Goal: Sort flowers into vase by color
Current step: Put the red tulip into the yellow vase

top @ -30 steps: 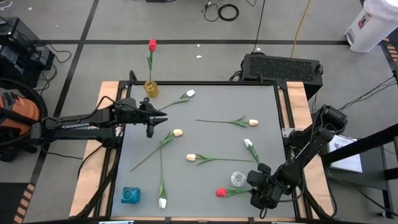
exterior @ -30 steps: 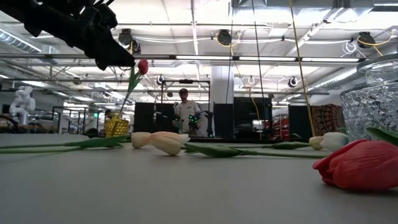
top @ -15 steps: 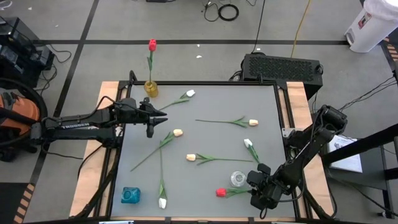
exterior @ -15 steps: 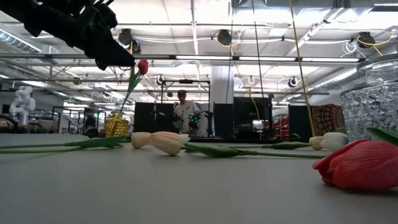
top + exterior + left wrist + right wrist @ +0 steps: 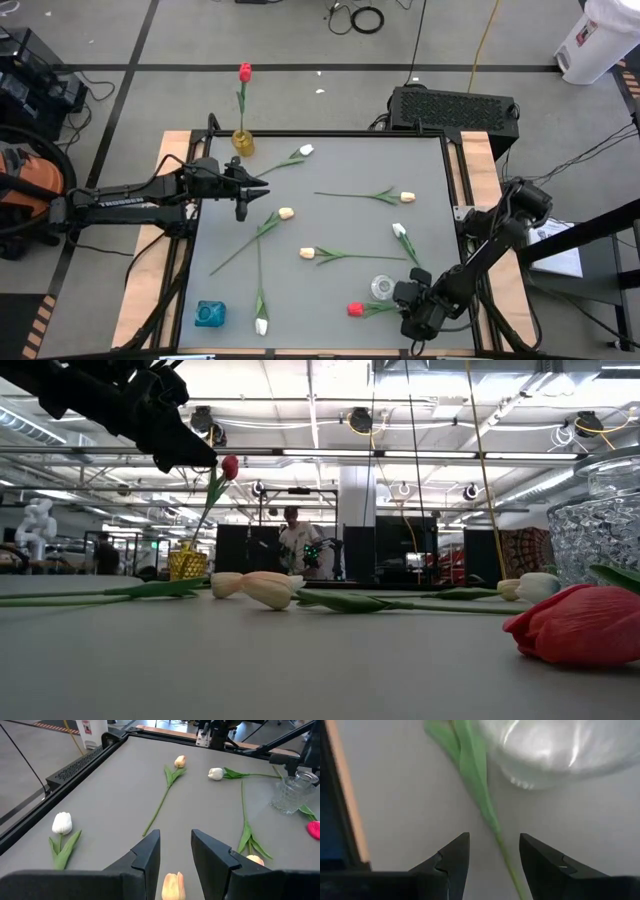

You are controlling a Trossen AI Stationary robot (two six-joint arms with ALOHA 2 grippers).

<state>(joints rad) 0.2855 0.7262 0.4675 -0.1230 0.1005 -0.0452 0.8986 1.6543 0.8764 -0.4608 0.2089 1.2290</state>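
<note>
Several tulips lie flat on the grey table: a red one [image 5: 355,309] near the near edge, white ones [image 5: 305,150] [image 5: 398,230] [image 5: 261,326], and cream ones [image 5: 286,213] [image 5: 307,253] [image 5: 407,197]. Another red tulip [image 5: 244,72] stands in the yellow vase [image 5: 242,143] at the far left corner. My right gripper [image 5: 405,311] is open and low. Its fingers stand on either side of the lying red tulip's green stem [image 5: 492,827], beside the clear glass vase [image 5: 382,288]. My left gripper [image 5: 258,190] hangs open above the table, over the cream tulip head [image 5: 172,887].
A blue vase [image 5: 209,314] stands at the near left corner. The glass vase [image 5: 560,750] is right beside my right gripper's fingers. Wooden boards and a black frame [image 5: 455,180] border the table. A person [image 5: 295,545] stands in the room far behind.
My right arm has moved a little, its gripper coming down slightly toward the red tulip's stem. The flowers and my left arm have kept still.
</note>
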